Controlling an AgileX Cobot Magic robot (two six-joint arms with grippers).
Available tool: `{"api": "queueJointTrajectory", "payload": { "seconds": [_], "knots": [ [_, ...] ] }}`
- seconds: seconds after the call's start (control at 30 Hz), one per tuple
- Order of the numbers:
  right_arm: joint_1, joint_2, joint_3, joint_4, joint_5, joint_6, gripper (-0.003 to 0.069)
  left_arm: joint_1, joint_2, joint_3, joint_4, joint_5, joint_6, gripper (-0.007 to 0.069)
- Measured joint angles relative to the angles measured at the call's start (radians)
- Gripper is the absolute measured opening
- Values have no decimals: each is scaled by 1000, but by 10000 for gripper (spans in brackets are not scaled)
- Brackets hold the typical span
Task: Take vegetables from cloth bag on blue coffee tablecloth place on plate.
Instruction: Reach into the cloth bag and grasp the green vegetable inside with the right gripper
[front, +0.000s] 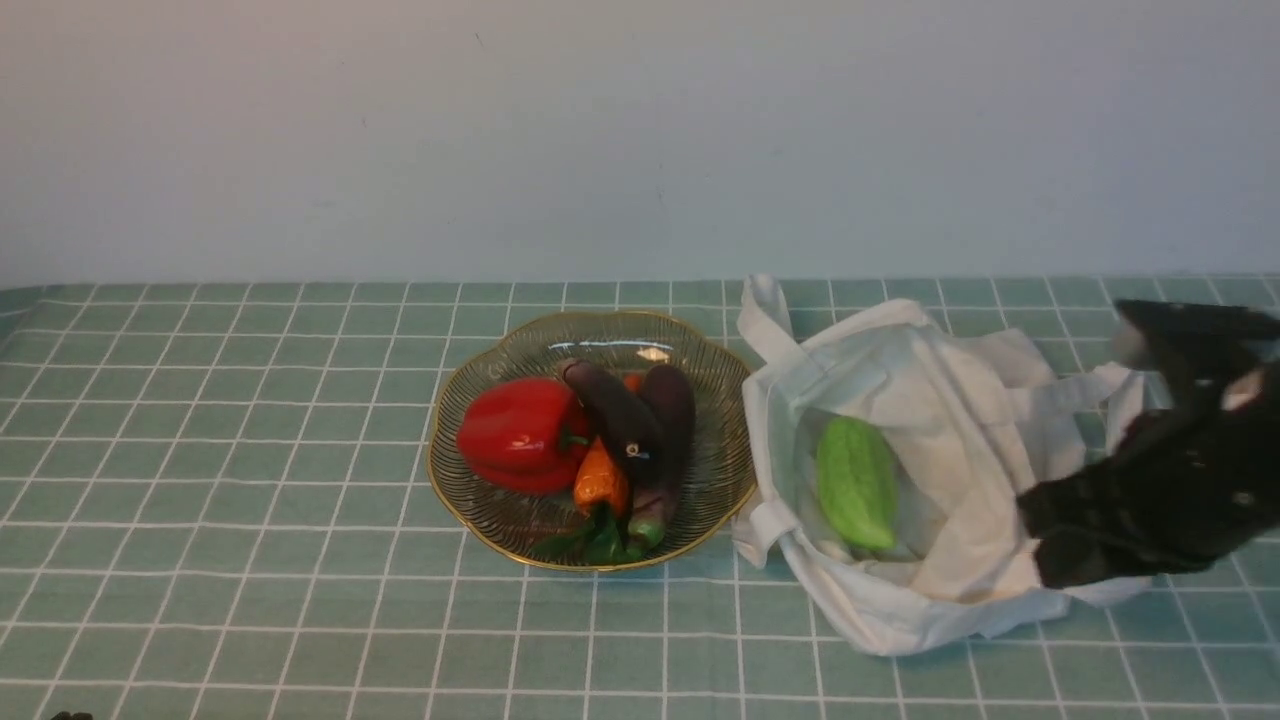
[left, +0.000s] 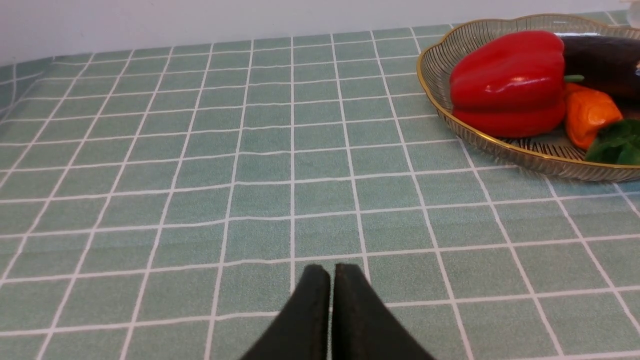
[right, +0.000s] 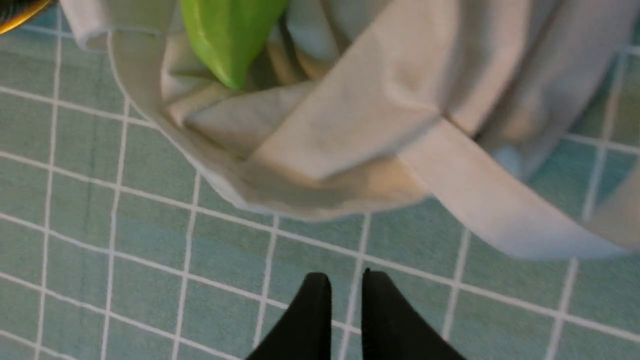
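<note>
The right gripper (right: 345, 276), jaws barely parted and empty, is hovering just beside the bag (front: 960, 420); going for the gourd (front: 856, 483) inside, it's risking snagging the strap (right: 475, 200).

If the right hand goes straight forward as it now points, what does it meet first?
Probably the cloth bag, at its near folded edge; the green gourd lies deeper inside. Depth is unclear.
</note>
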Motion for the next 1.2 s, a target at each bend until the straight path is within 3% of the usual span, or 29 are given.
{"api": "queueJointTrajectory", "payload": {
  "seconds": [0.07, 0.3, 0.4, 0.47, 0.6, 0.8, 0.9, 0.97, 1.2],
  "knots": [
    [26, 36, -35, -14, -7, 26, 130, 0, 0, 0, 0, 0, 0, -4],
    [116, 235, -243, -136, -101, 236, 329, 0, 0, 0, 0, 0, 0, -4],
    [121, 272, -262, -145, -126, 265, 401, 0, 0, 0, 0, 0, 0, -4],
    [122, 320, -270, -149, -168, 284, 494, 0, 0, 0, 0, 0, 0, -4],
    [122, 375, -271, -143, -205, 297, 546, 0, 0, 0, 0, 0, 0, -4],
    [122, 436, -271, -129, -219, 291, 518, 0, 0, 0, 0, 0, 0, -4],
    [122, 440, -271, -128, -219, 286, 457, 0, 0, 0, 0, 0, 0, -4],
    [122, 440, -272, -126, -219, 285, 379, 0, 0, 0, 0, 0, 0, -4],
    [122, 374, -273, -141, -101, 275, 382, 0, 0, 0, 0, 0, 0, -4]
  ]
}}
